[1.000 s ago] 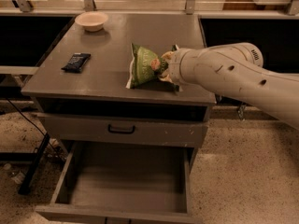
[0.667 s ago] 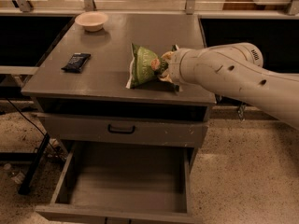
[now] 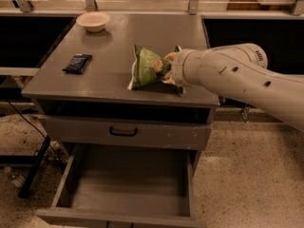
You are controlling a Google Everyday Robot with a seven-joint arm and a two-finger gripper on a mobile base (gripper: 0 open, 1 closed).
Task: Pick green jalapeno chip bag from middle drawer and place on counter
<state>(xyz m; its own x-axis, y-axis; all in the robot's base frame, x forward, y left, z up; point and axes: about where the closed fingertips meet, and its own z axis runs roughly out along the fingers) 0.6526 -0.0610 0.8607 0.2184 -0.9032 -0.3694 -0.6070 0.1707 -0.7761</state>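
The green jalapeno chip bag point(image 3: 145, 68) stands tilted on the counter point(image 3: 118, 42), near its front right edge, with its lower corner touching the top. My gripper point(image 3: 167, 70) comes in from the right on the white arm point(image 3: 237, 77) and is opening at the bag's right side; the wrist hides part of the bag. The middle drawer point(image 3: 128, 186) is pulled wide open below, and its bare grey floor holds nothing.
A pale bowl point(image 3: 93, 21) sits at the counter's back left. A dark flat packet point(image 3: 77, 63) lies at its left. A grey front panel with a black handle point(image 3: 123, 132) is above the open drawer. A black stand leg point(image 3: 33, 167) is on the floor at the left.
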